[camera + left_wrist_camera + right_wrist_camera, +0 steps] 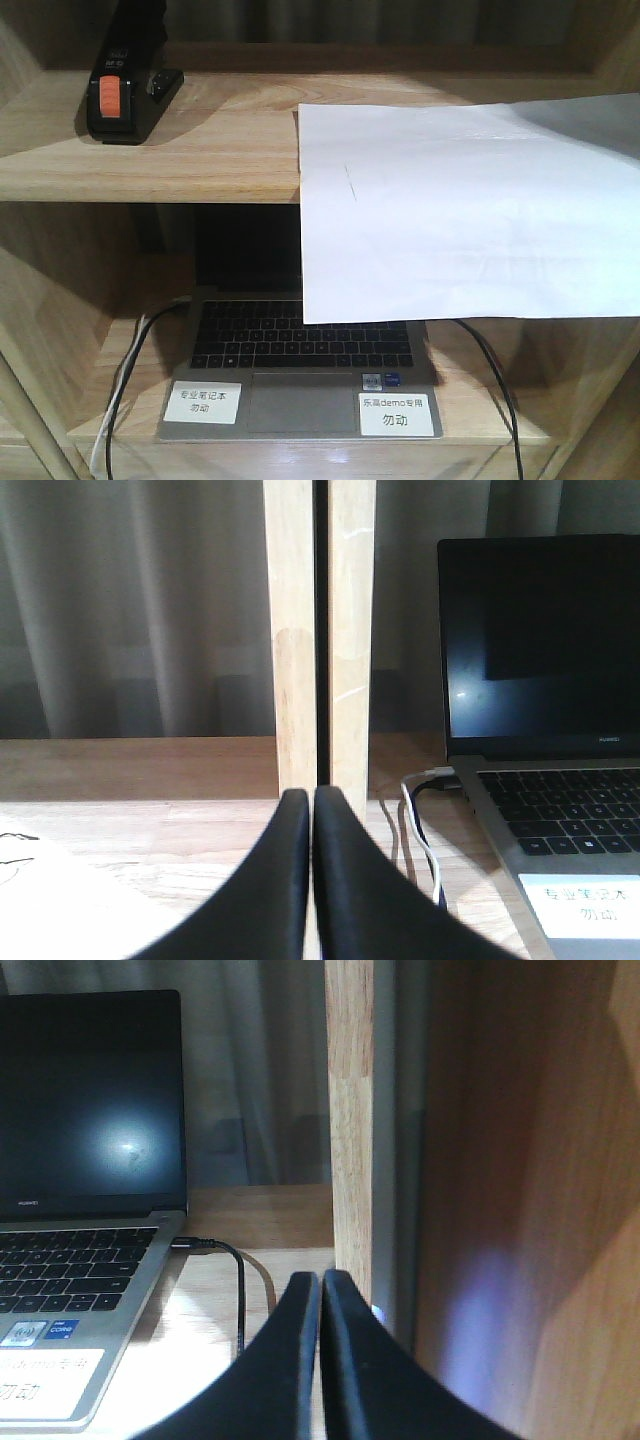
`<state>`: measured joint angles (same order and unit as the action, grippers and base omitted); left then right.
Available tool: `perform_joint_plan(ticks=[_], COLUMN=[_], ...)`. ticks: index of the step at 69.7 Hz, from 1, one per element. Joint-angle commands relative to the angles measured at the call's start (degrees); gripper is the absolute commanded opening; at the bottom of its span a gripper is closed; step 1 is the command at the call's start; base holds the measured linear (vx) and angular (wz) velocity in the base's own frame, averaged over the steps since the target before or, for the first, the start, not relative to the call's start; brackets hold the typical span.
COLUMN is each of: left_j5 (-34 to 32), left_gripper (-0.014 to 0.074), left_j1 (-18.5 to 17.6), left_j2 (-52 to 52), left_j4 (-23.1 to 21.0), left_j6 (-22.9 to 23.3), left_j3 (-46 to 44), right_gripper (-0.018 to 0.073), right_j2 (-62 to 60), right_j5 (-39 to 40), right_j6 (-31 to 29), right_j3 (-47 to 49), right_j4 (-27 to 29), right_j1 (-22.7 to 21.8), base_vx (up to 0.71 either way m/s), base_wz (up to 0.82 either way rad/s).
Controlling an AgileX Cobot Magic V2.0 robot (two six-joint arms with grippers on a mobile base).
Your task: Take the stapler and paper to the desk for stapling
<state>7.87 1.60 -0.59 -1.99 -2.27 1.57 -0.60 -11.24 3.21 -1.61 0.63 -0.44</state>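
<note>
The black stapler (125, 85) with an orange patch stands at the left of the upper shelf (200, 150) in the front view. The white paper (460, 210) lies on the right of that shelf, and its front half hangs over the edge, covering the right part of the laptop's screen. My left gripper (312, 798) is shut and empty, low in front of two wooden uprights (320, 630). Shut and empty too, my right gripper (321, 1280) sits beside a wooden upright (350, 1110). Neither gripper shows in the front view. The desk is out of view.
An open laptop (300, 350) sits on the lower shelf, seen also as the laptop (560, 680) right of my left gripper and the laptop (90, 1160) left of my right gripper. A white cable (120, 400) and a black cable (500, 390) trail off its sides. Grey curtains hang behind.
</note>
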Motion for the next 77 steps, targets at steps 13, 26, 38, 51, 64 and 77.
perform_joint_plan(ticks=[13, 26, 38, 51, 64, 77], left_j5=[-4.34, -4.34, -4.34, -4.34, -4.34, -4.34], left_gripper=[-0.0006, -0.0006, -0.0006, -0.0006, -0.0006, -0.0006], left_j1=[-0.05, -0.05, -0.05, -0.05, -0.05, -0.05], left_j2=[-0.64, -0.64, -0.64, -0.64, -0.64, -0.64], left_j4=[-0.59, -0.59, -0.59, -0.59, -0.59, -0.59], left_j6=[0.48, 0.48, 0.48, 0.48, 0.48, 0.48], left_j3=[1.61, 1.61, 1.61, 1.61, 1.61, 1.61], right_gripper=[-0.0005, -0.0005, -0.0005, -0.0005, -0.0005, -0.0005], right_j2=[-0.87, -0.87, -0.87, -0.87, -0.87, -0.87], right_j5=[4.30, 4.36, 4.36, 4.27, 4.31, 4.51], right_j6=[-0.13, -0.13, -0.13, -0.13, -0.13, -0.13], right_j3=[-0.63, -0.63, -0.63, -0.63, -0.63, -0.63], right_j4=[0.01, 0.01, 0.01, 0.01, -0.22, -0.22], right_j1=[-0.24, -0.24, -0.24, -0.24, -0.24, -0.24], base_vx=[0.00, 0.00, 0.00, 0.00, 0.00, 0.00], base_wz=[0.00, 0.00, 0.00, 0.00, 0.00, 0.00])
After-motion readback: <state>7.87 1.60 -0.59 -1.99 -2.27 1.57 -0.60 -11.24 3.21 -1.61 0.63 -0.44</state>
